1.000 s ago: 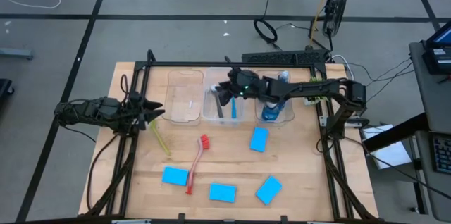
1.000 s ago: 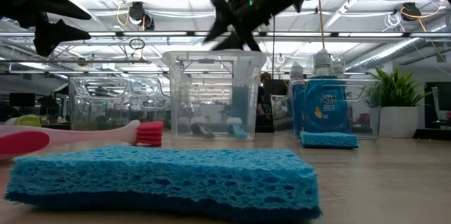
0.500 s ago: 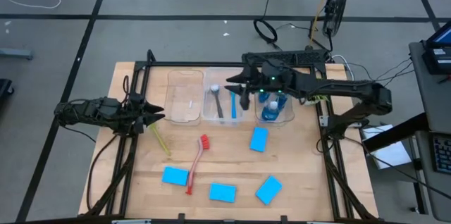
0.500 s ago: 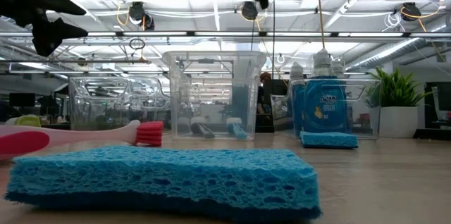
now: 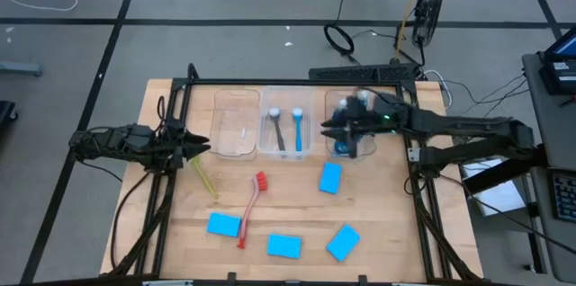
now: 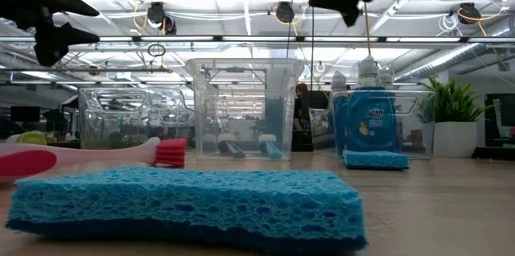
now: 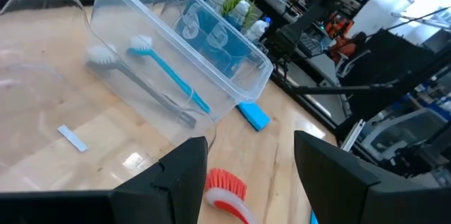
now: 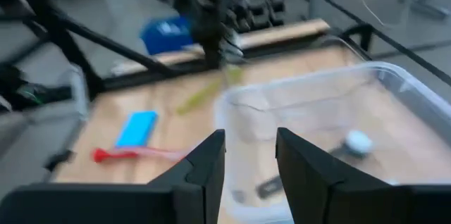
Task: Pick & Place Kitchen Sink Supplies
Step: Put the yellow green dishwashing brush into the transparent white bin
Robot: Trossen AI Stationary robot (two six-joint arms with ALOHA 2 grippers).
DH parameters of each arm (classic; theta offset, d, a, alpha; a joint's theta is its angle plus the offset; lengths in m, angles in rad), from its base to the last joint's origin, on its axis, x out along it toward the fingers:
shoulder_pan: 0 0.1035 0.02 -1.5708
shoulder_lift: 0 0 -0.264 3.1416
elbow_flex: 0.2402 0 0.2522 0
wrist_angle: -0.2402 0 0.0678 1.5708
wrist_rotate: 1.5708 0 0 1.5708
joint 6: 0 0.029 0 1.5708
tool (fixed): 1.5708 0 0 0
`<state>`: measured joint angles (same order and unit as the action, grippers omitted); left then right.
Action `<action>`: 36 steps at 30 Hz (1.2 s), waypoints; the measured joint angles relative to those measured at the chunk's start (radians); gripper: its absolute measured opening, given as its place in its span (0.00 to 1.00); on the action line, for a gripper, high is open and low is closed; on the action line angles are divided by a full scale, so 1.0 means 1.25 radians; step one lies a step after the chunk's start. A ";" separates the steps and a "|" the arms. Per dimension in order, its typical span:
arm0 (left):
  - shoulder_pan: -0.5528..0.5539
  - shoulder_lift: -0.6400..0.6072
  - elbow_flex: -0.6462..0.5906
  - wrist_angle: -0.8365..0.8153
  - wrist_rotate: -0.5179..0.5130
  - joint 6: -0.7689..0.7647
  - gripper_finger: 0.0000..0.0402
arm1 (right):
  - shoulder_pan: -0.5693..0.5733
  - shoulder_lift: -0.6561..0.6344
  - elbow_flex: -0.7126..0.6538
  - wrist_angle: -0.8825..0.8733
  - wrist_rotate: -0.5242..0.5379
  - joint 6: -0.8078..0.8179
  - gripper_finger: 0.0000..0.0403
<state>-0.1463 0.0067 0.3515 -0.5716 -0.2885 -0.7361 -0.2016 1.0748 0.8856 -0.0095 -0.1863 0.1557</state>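
The middle clear bin (image 5: 286,131) holds a grey brush (image 5: 276,129) and a blue brush (image 5: 298,129), both lying on its floor. The right bin (image 5: 367,149) holds blue bottles (image 6: 370,123). My right gripper (image 5: 327,129) hovers open and holds nothing, high over that bin's left edge, its fingers (image 8: 204,175) pointing toward the table's left. A red brush (image 5: 250,207), a yellow-green brush (image 5: 204,174) and several blue sponges (image 5: 331,177) lie flat on the table. At the left edge my left gripper (image 5: 202,147) waits open above the yellow-green brush's end.
The left clear bin (image 5: 236,124) holds only a small label. A black frame (image 5: 297,82) runs along the table's far and side edges. A potted plant (image 6: 455,115) stands at the far right. Bare wood lies between the sponges in front.
My right gripper has pulled back from over the middle bin toward the table's right edge and risen, rolling its wrist as it went; it now hangs over the right bin. Both brushes stay lying in the middle bin.
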 joint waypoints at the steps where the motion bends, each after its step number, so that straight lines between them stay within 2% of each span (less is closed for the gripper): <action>1: 0.000 0.000 0.000 0.000 0.000 -0.006 0.53 | 0.000 -0.031 -0.037 0.033 -0.003 0.014 0.28; 12: 0.000 0.006 0.001 0.000 0.005 -0.054 0.53 | 0.000 -0.351 -0.439 0.425 0.004 0.146 0.27; 18: 0.000 0.112 0.084 -0.043 0.028 -0.061 0.53 | 0.000 -0.468 -0.587 0.555 0.026 0.204 0.26; 22: 0.000 0.243 0.213 -0.180 0.037 -0.079 0.53 | 0.000 -0.522 -0.637 0.567 0.026 0.231 0.25; 29: 0.000 0.500 0.467 -0.568 0.115 -0.191 0.53 | 0.000 -0.560 -0.654 0.526 0.023 0.251 0.22; 33: 0.000 0.610 0.540 -0.763 0.190 -0.277 0.53 | 0.000 -0.571 -0.654 0.477 0.023 0.251 0.20; 36: 0.000 0.660 0.549 -0.802 0.249 -0.319 0.53 | 0.000 -0.579 -0.655 0.447 0.023 0.261 0.19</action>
<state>-0.1463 0.8322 1.0373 -1.5743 0.0223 -1.1344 -0.2013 0.3510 0.0673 0.5490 -0.1578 0.4820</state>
